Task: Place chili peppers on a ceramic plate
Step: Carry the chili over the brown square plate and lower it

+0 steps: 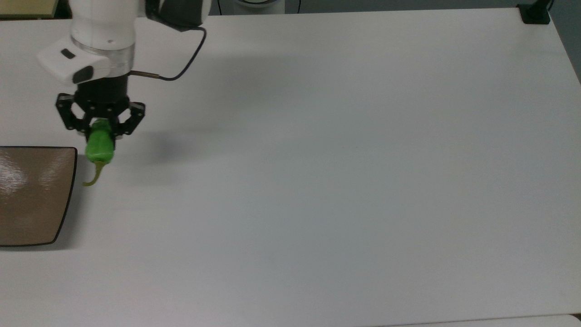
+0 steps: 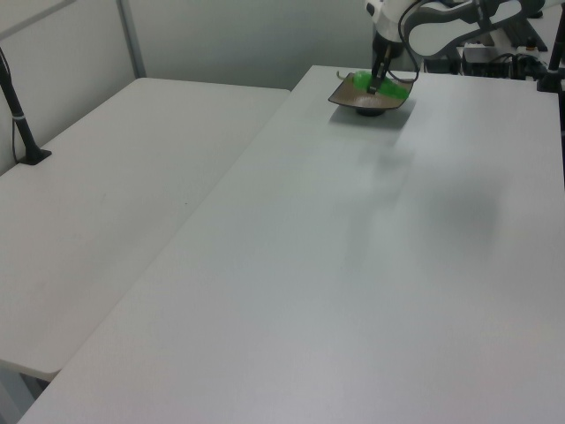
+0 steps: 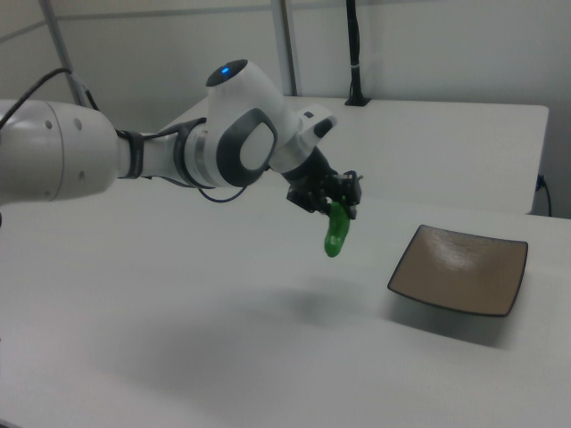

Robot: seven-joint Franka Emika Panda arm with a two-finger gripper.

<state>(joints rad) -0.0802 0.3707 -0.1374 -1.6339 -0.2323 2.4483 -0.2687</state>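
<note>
Your claw [image 1: 100, 131] is clamped on the pepper [image 1: 100, 146], hanging beside and above the plate [image 1: 32, 195]; let go early and it may land on the table [image 1: 340, 159].

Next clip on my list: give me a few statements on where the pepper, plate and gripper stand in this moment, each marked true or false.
1. The gripper is shut on the chili pepper. True.
2. The chili pepper lies on the ceramic plate. False: it hangs in the gripper, clear of the table, as the right view shows.
3. In the top view, the ceramic plate sits at the left edge of the picture. True.
4. The ceramic plate already holds another pepper. False: nothing lies on it.
5. In the top view, the pepper's stem points up toward the arm. False: the stem curves down, away from the gripper.
</note>
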